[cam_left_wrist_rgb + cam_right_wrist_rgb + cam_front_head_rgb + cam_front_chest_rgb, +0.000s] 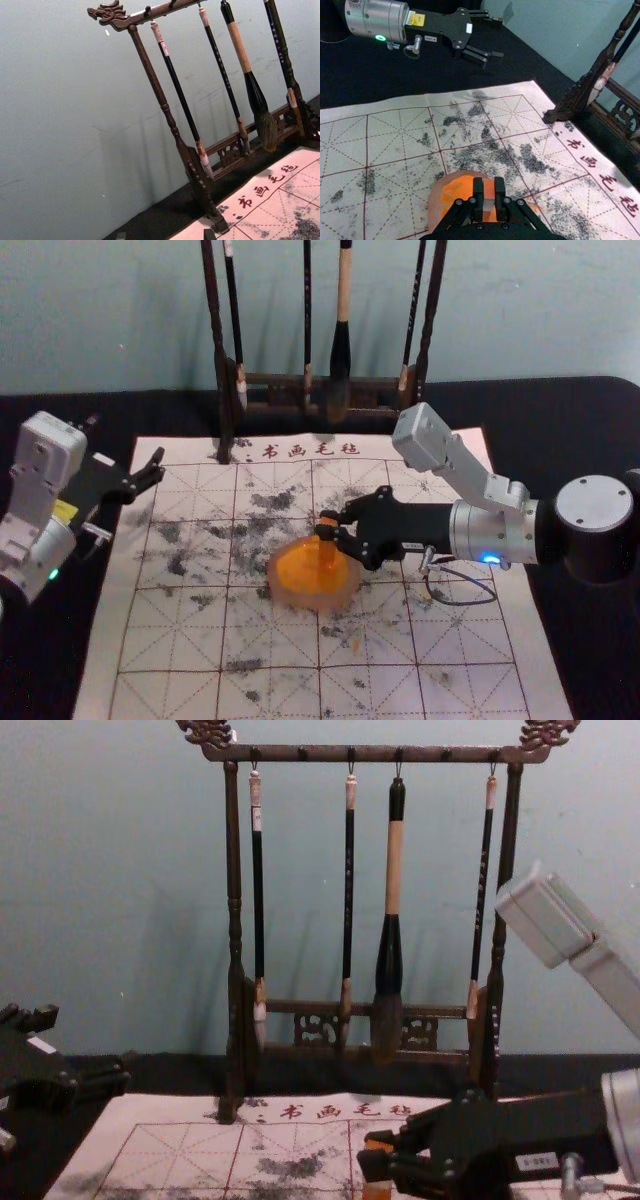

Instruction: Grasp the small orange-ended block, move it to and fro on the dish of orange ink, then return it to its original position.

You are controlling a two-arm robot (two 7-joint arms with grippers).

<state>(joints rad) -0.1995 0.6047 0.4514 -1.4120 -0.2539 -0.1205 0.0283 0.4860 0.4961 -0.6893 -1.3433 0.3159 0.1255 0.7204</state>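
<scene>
My right gripper (328,524) reaches in from the right, shut on the upright orange block (327,552), whose lower end is over the orange ink in the round dish (347,596). In the right wrist view, the right gripper (489,192) pinches the block (489,187) from both sides above the dish (435,199), hiding part of it. The chest view shows the block (377,1165) held between its fingers. My left gripper (158,467) stays parked open at the mat's upper left edge; in the left wrist view, the left gripper (165,235) has its fingertips apart.
A dark wooden rack (235,940) with hanging brushes stands behind the mat, against the wall. The white gridded mat (270,690) carries black smudges and lies on a black cloth (30,670). A cable (465,602) hangs at the right wrist.
</scene>
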